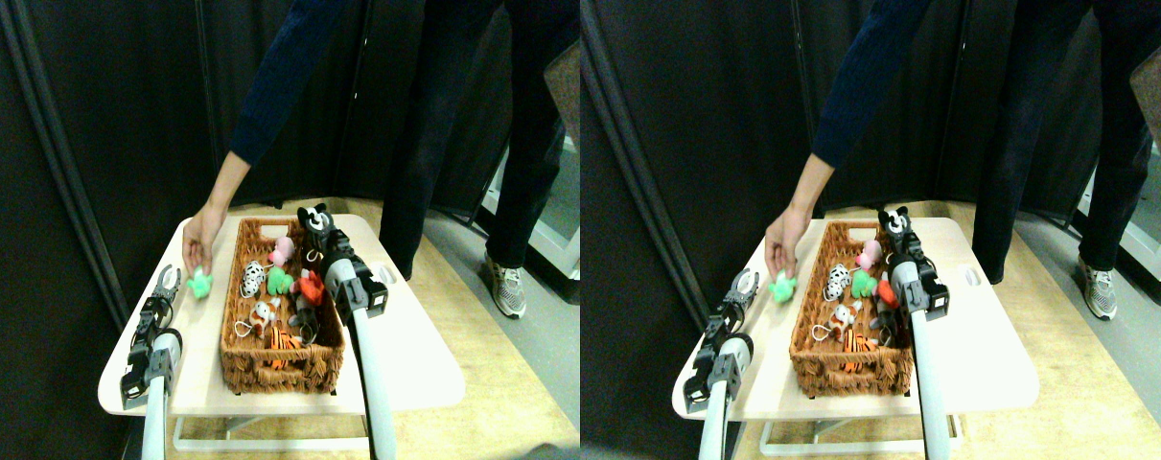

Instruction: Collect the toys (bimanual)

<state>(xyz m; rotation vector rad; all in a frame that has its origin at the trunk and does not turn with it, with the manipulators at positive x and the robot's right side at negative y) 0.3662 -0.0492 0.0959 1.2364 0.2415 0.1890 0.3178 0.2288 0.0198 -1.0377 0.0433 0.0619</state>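
Observation:
A light green toy (199, 284) lies on the white table (403, 355), left of the long brown woven basket (278, 372). A person's hand (198, 245) touches it from above. My left gripper (167, 282) stands open just left of that toy, with nothing between its fingers. In the basket lie a black-and-white spotted toy (252, 278), a pink one (282, 251), a darker green one (279, 281), a red one (310, 287), a grey-white one (262, 314) and an orange-striped one (283, 340). My right gripper (315, 220) is over the basket's far right corner.
The person stands behind the table in dark clothes, one arm (273, 96) reaching down to its left side. Dark curtains (81, 144) close off the left and back. Wooden floor (484, 316) lies to the right, with the person's shoe (509, 287) on it.

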